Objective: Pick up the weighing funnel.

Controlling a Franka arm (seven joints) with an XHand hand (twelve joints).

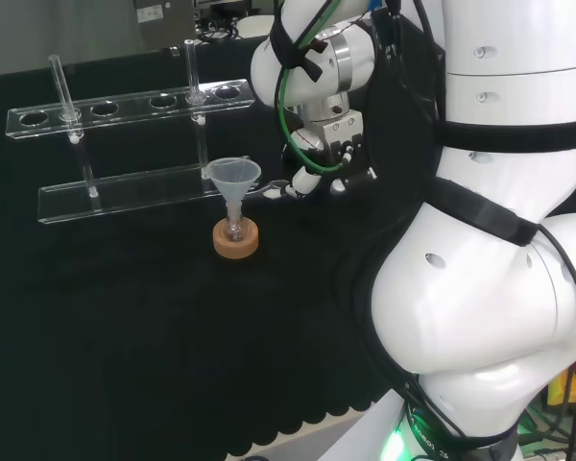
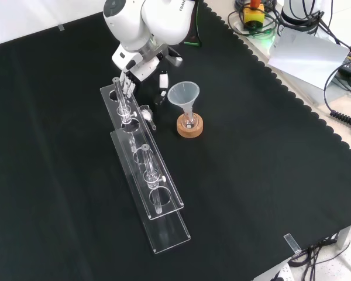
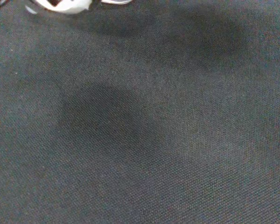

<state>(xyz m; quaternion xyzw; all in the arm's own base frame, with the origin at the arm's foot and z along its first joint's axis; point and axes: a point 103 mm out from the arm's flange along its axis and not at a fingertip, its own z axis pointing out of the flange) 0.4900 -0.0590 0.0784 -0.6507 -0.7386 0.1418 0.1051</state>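
Front view, near to far: clear test-tube rack (image 2: 155, 196) running lengthwise up the black cloth (image 2: 251, 175); funnel (image 2: 183, 93) standing mouth up with its stem in a small flask (image 2: 189, 122) on a cork ring (image 2: 190, 128); weighing funnel (image 2: 147, 116) lying on the cloth between the rack's far end and the funnel, just beside the rack; hand (image 2: 141, 65) just beyond it, fingers (image 2: 126, 88) pointing down at the cloth, spread apart and holding nothing; wrist view: bare cloth beneath the palm
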